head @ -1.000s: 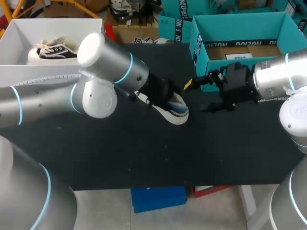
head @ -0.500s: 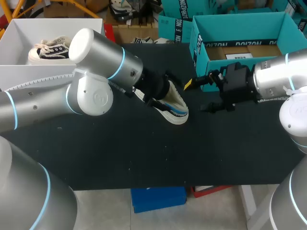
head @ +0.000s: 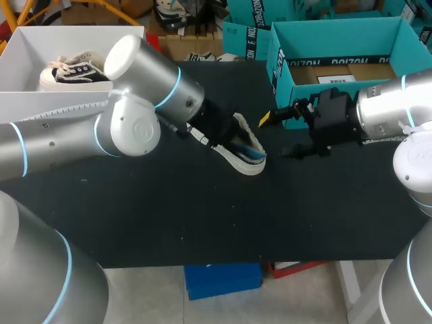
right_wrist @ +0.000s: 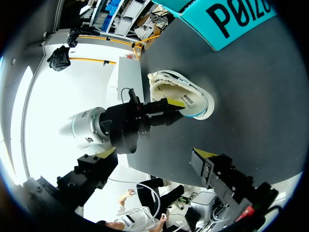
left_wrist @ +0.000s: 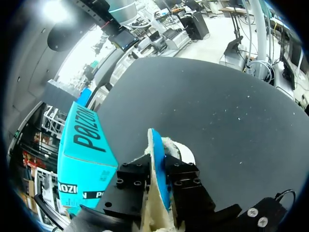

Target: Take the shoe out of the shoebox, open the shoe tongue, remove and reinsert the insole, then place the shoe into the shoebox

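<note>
Shoe [head: 248,159] out of its box: seen from above, it stands upright on its sole near the middle of the dark counter [head: 202,216]. The teal shoebox [head: 337,30] stands open at the far right. The left pincer [head: 231,138] is pushed into the shoe's mouth, presumably to work on the lining. The right pincer [head: 278,135] hangs just beside the shoe, between it and the shoebox, spread and holding nothing, probably ready to steady the shoe.

From the left wrist, the fingers press from both sides on a thin sheet, blue on one face and cream on the other. I take it for the insole [left_wrist: 157,164]. The edge-on grip suits sliding it lengthwise, though whether out or back in I cannot tell.

From the right wrist, the shoe's opening faces the camera, with the left pincer's yellow tips at its rim. This arm's own fingers stand wide apart over bare counter.
</note>
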{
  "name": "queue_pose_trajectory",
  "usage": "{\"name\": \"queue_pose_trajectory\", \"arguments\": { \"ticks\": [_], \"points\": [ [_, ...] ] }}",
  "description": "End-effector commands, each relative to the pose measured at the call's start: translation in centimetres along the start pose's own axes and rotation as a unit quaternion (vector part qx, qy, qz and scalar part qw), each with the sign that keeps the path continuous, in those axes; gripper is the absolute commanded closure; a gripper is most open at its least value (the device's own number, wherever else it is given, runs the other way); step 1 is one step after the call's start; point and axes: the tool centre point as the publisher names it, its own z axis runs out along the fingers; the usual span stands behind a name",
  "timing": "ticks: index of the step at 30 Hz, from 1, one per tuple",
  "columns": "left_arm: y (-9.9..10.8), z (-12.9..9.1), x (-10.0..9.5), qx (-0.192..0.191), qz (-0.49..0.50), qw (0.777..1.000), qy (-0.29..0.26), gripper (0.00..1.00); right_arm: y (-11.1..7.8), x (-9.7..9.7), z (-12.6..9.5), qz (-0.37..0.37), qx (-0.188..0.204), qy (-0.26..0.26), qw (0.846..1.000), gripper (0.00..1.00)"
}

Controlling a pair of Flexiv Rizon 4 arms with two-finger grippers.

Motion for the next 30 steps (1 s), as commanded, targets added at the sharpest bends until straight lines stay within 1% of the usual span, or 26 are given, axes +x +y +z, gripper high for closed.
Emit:
{"name": "queue_pose_trajectory", "arguments": {
  "ticks": [1, 5, 10, 16, 20, 24, 28, 29, 30],
  "points": [
    [0.1, 0.3, 0.0, 0.001, 0.002, 1.0, 0.002, 1.0, 0.0, 0.1, 0.1, 0.0, 0.0, -0.001, 1.0, 0.0],
    [0.5, 0.6, 0.3, -0.002, 0.003, 1.0, 0.01, 1.0, 0.0, 0.1, 0.1, 0.0, 0.0, -0.001, 1.0, 0.0],
    [1.2, 0.7, 0.4, -0.036, 0.026, 0.999, 0.015, 1.0, 0.0, 0.1, 0.1, 0.0, 0.0, -0.001, 1.0, 0.0],
    [2.9, 0.1, 0.0, -0.078, 0.038, 0.996, 0.01, 1.0, 0.0, 0.1, 0.1, 0.0, 0.0, -0.001, 1.0, 0.0],
    [3.6, -0.4, 0.1, -0.099, 0.047, 0.994, 0.01, 1.0, 0.0, 0.1, 0.1, 0.0, 0.0, -0.001, 1.0, 0.0],
    [3.8, -0.4, 0.3, -0.093, 0.038, 0.995, 0.006, 1.0, 0.0, 0.1, 0.1, 0.0, 0.0, -0.001, 1.0, 0.0],
    [3.0, -0.2, 0.3, -0.067, 0.017, 0.998, -0.006, 1.0, 0.0, 0.1, 0.1, 0.0, 0.0, -0.001, 1.0, 0.0],
    [2.8, -0.2, 0.2, -0.055, 0.012, 0.998, -0.01, 0.9, 0.0, 0.1, 0.1, 0.0, 0.0, -0.001, 1.0, 0.0],
    [2.6, -0.2, 0.2, -0.046, 0.006, 0.999, -0.011, 0.31, 0.0, 0.1, 0.1, 0.0, 0.0, -0.001, 1.0, 0.0]
  ]
}}
